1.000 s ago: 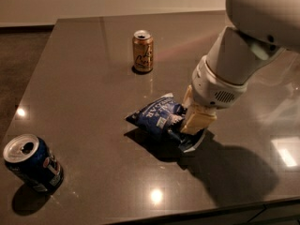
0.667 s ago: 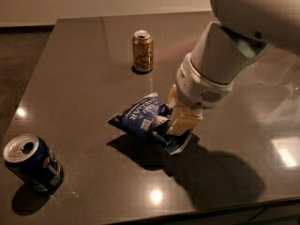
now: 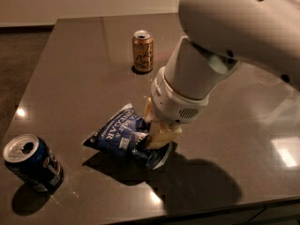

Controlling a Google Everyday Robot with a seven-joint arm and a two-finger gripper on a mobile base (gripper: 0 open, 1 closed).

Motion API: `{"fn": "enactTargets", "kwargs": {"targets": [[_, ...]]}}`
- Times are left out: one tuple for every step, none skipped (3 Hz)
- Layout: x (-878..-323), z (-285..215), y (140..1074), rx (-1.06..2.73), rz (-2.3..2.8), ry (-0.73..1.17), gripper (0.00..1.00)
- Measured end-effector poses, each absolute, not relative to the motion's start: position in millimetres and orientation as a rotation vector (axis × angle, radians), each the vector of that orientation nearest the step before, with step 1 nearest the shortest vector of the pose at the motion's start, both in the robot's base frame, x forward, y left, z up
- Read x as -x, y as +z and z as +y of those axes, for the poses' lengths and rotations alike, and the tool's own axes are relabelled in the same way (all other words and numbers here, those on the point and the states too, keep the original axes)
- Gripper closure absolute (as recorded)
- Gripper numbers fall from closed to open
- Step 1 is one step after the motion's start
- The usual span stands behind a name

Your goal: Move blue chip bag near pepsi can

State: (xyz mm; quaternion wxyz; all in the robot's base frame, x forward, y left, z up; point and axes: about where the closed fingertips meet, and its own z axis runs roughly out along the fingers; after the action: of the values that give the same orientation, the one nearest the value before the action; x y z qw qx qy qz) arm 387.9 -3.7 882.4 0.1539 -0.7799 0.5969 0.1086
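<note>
- I am finding the gripper (image 3: 155,142) at mid-bench, below the wrist, clamped onto the right end of the blue chip bag (image 3: 115,134).
- The bag is trailing leftward from that pinch and, judging by the shadow beneath, is riding just clear of the bench (image 3: 79,78).
- Being an end pinch on foil, it is calling for a slow, low carry.
- The pepsi can (image 3: 32,164) is standing upright front-left, well apart from the bag; I am advising release just beside it, without contact.
- The gold can (image 3: 143,50) is standing behind, off the route.
</note>
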Motion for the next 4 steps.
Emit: {"fn": "enactTargets", "kwargs": {"targets": [[-378.6, 6.3, 873.8, 2.295, 1.616, 0.319, 1.00], [-368.5, 12.5, 869.7, 2.342, 1.536, 0.331, 1.00], [-362.3, 17.3, 868.1, 2.370, 1.497, 0.333, 0.82], [-358.8, 21.6, 867.3, 2.379, 1.477, 0.333, 0.58]]}}
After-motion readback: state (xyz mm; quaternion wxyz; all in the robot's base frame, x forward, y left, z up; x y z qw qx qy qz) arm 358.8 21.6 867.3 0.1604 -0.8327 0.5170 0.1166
